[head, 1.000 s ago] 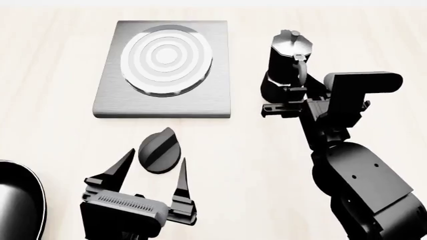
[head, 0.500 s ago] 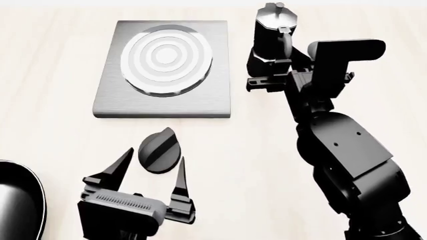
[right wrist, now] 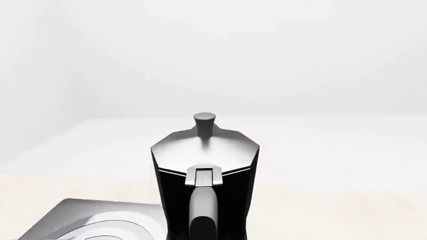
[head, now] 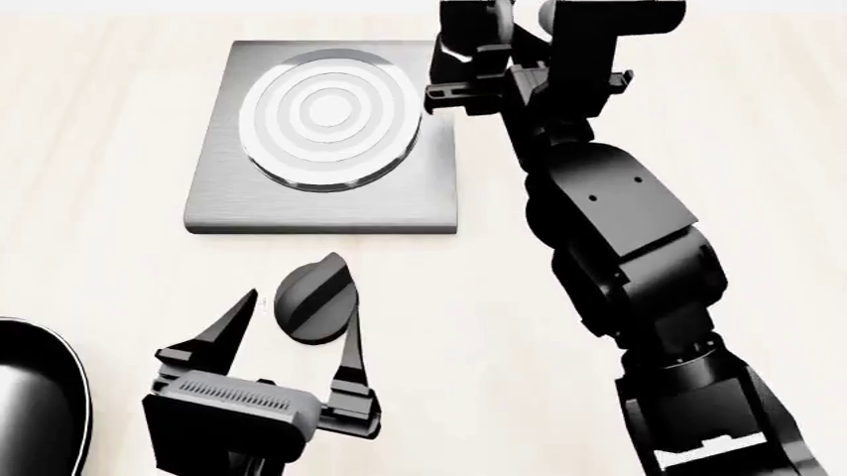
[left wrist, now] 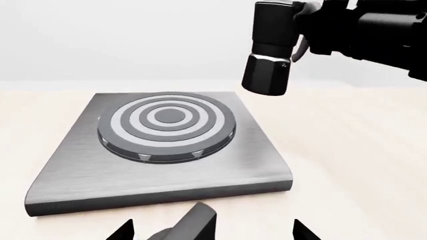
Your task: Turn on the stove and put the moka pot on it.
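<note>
The stove is a flat grey hotplate with burner rings on the table. It also shows in the left wrist view and the right wrist view. Its black ridged knob lies apart, in front of it. My left gripper is open, with its fingers either side of the knob. My right gripper is shut on the moka pot and holds it upright in the air over the stove's far right corner. The pot's black base and silver top show in the wrist views.
A black frying pan lies at the near left edge of the head view. The light wooden table stretches around the stove. My right arm reaches across the right side of the table.
My right gripper has carried the moka pot up and to the left, from beside the stove to above its far right corner. The left gripper has barely moved.
</note>
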Available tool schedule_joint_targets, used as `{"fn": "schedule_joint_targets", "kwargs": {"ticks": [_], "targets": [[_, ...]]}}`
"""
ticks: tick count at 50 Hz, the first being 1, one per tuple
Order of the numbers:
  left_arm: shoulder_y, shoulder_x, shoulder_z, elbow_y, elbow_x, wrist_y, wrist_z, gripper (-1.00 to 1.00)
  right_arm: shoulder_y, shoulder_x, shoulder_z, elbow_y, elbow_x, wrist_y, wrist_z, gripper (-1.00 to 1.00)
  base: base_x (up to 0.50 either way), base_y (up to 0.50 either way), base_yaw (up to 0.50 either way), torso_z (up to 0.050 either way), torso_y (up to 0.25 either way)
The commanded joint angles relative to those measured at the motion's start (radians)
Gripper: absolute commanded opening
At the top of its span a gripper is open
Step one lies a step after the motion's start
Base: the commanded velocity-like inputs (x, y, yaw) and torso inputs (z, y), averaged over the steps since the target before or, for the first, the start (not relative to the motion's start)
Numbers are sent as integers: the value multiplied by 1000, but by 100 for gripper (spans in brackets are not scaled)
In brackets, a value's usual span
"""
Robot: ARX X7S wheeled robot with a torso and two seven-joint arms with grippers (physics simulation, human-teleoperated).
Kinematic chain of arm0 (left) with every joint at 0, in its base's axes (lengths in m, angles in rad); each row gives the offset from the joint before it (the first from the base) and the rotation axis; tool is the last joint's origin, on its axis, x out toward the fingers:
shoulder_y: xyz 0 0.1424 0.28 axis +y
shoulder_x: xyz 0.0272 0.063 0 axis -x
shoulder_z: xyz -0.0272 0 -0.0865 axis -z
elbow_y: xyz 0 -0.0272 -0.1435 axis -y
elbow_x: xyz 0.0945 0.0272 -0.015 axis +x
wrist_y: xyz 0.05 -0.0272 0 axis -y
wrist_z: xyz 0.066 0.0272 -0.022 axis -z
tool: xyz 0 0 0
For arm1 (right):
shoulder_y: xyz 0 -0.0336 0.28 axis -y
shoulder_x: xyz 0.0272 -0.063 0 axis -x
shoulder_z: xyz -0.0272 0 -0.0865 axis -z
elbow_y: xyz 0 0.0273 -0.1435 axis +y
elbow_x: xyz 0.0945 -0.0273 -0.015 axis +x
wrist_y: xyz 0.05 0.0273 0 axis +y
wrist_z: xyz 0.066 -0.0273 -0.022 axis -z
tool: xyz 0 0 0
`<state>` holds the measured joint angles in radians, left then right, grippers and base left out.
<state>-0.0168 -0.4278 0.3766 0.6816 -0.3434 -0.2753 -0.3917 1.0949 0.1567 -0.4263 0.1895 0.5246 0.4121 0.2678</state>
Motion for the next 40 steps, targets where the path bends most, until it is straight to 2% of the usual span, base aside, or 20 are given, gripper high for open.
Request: {"fn": "schedule_joint_targets", "kwargs": {"ticks": [1, 17, 26, 40], "targets": [[2, 19, -38, -2, 17, 21, 8, 100, 94, -89, -18, 98, -62, -41, -67, -100, 0, 0, 0, 0, 0], [1, 16, -39, -3, 8, 26, 7, 100, 177, -146, -116, 226, -34, -105, -79, -100, 0, 0, 0, 0, 1], [-2, 16, -34, -10, 7, 27, 7, 100, 282, -153, -263, 336, 81, -186, -57, -100, 0, 0, 0, 2, 1], [-3, 12, -34, -5, 2, 28, 4, 100, 338, -152, -483, 371, 268, -301, -24, -100, 0, 0, 0, 0, 1]]}}
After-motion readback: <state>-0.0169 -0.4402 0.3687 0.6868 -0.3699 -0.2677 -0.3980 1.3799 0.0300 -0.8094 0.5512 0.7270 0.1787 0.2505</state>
